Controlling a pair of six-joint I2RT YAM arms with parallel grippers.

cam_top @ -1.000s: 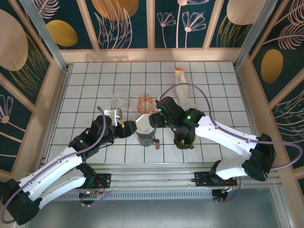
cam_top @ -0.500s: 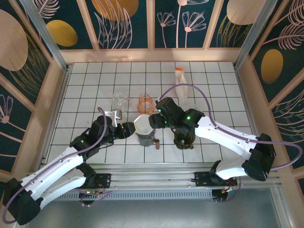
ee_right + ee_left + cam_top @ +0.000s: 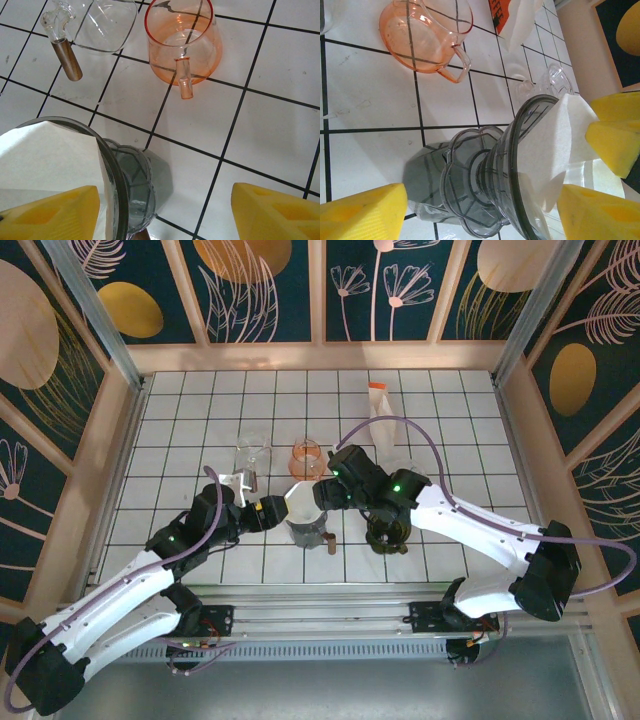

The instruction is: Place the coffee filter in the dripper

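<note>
- The dripper (image 3: 306,528) is seen standing on the tiled table (image 3: 180,410), near its front middle, between the two sets of jaws.
- The filter (image 3: 555,140) is seated in the dripper's cone. On one side its white edge is seen sticking out past the grey rim.
- The left jaws are spread wide, with the dripper between them and nothing pinched.
- In the left wrist view, one left pad (image 3: 362,215) is set by the dripper's base and apart from it. The other (image 3: 600,215) is set just beside the rim and the filter's edge.
- The right jaws are spread wide as well, with nothing pinched.
- In the right wrist view, one right pad (image 3: 50,212) is seen over the filter at the rim. The other (image 3: 272,210) is seen over bare tile, well apart from the dripper.
- Whether the pad at the rim is touching the paper cannot be told.
- An orange cup (image 3: 182,42) is stood just behind the dripper, with its handle turned toward it.
- A glass jug (image 3: 100,20) with a brown handle is placed beside the cup, to its left.
- A white pouch (image 3: 380,405) with an orange label is laid further back, toward the right.
- A dark vessel (image 3: 388,532) is seen under the right arm, just right of the dripper.
</note>
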